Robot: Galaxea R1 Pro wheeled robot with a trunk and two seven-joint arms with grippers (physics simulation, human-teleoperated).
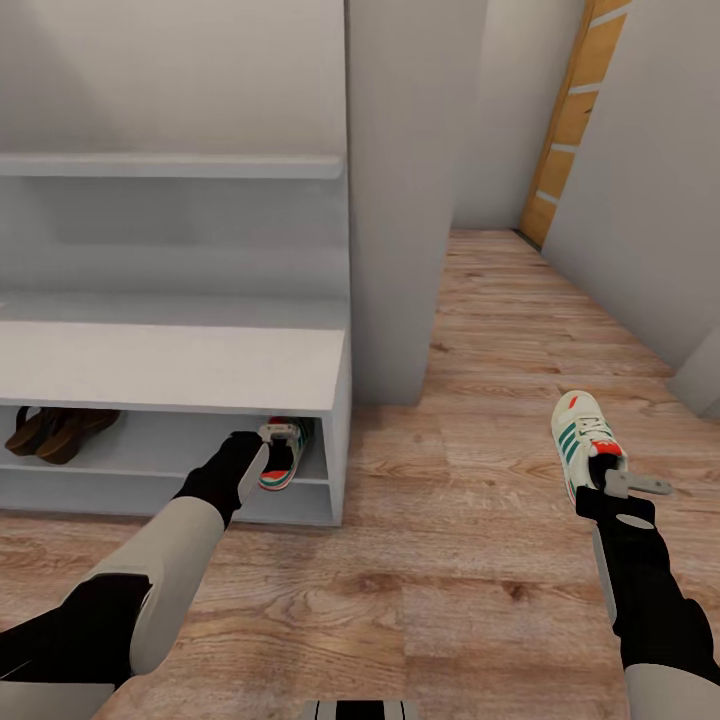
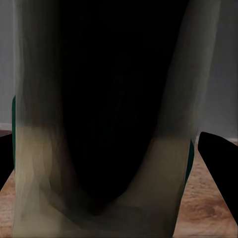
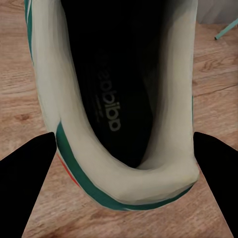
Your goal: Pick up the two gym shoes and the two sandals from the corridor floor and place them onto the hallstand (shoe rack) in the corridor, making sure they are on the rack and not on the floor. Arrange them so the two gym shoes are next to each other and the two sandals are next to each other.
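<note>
The white hallstand (image 1: 170, 365) stands at the left. Both brown sandals (image 1: 60, 432) lie side by side at the left end of its lower tier. My left gripper (image 1: 278, 440) is shut on one gym shoe (image 1: 285, 465) at the right end of that tier's opening. Up close, this shoe's dark mouth (image 2: 163, 188) sits between my fingers (image 2: 220, 168). The other gym shoe (image 1: 580, 430) is low over the wood floor (image 1: 450, 560) at the right. My right gripper (image 1: 603, 472) is shut on its heel (image 3: 163, 168), with the fingers (image 3: 25, 168) pressed against both sides.
A grey wall pillar (image 1: 400, 200) rises right beside the rack's right end. A floating shelf (image 1: 170, 165) hangs above the rack. The corridor runs back to an orange-wood door (image 1: 575, 110), with a grey wall (image 1: 650, 200) along the right.
</note>
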